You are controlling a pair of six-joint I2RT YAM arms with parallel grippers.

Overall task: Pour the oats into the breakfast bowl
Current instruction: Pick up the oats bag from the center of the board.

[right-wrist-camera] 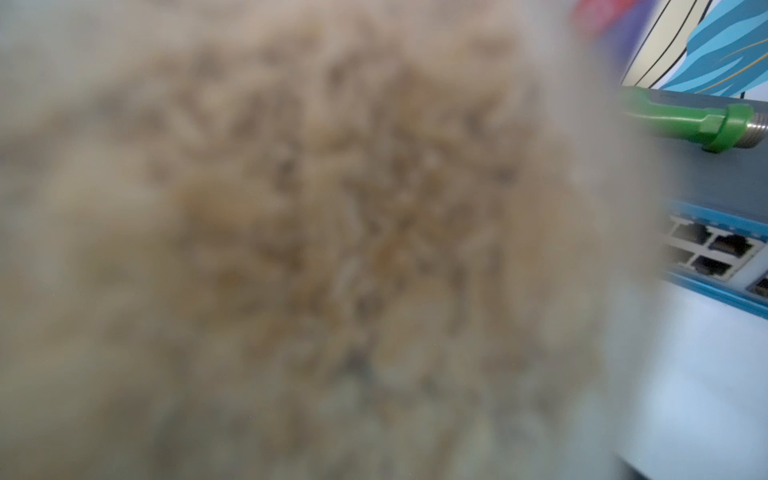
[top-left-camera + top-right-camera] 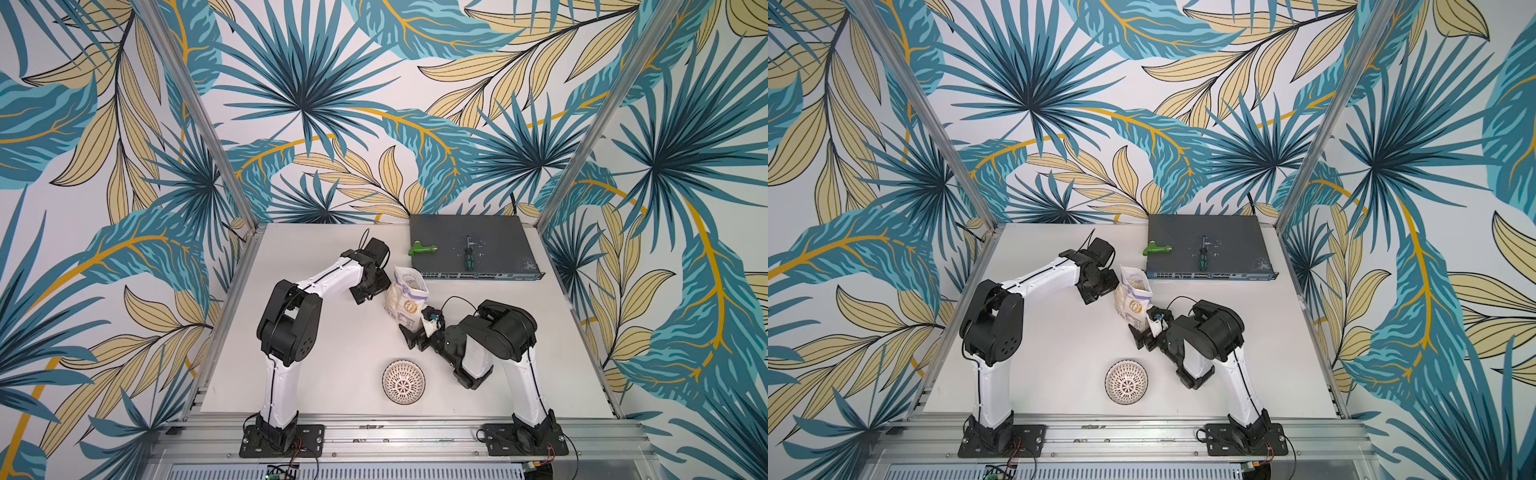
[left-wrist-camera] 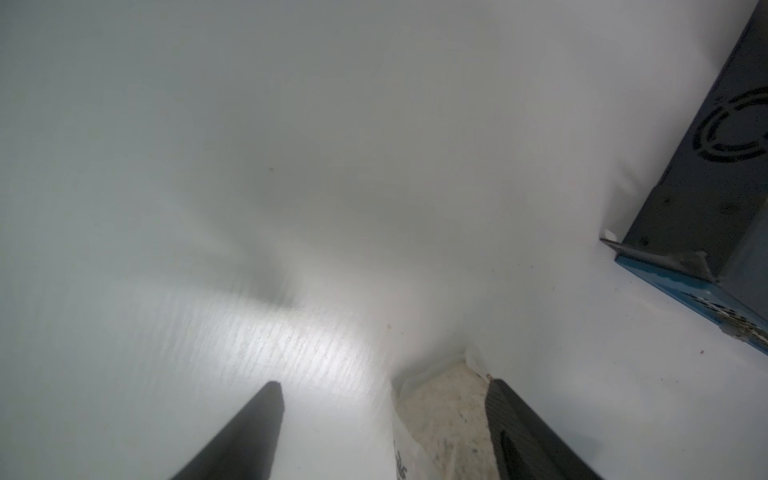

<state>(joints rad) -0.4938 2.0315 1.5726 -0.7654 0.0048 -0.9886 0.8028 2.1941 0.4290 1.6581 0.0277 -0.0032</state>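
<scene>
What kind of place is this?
Probably a robot test booth: two robot arms bolted to a metal rail, leaf-print walls on a metal frame, and a network box with a screwdriver on it.

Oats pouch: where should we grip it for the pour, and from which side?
Probably the lower half of the pouch, from the robot's right, coming in level and closing front to back. It stands upright with its mouth open on top, so a low hold leaves that free, and its broad labelled face looks forward, toward the bowl.
</scene>
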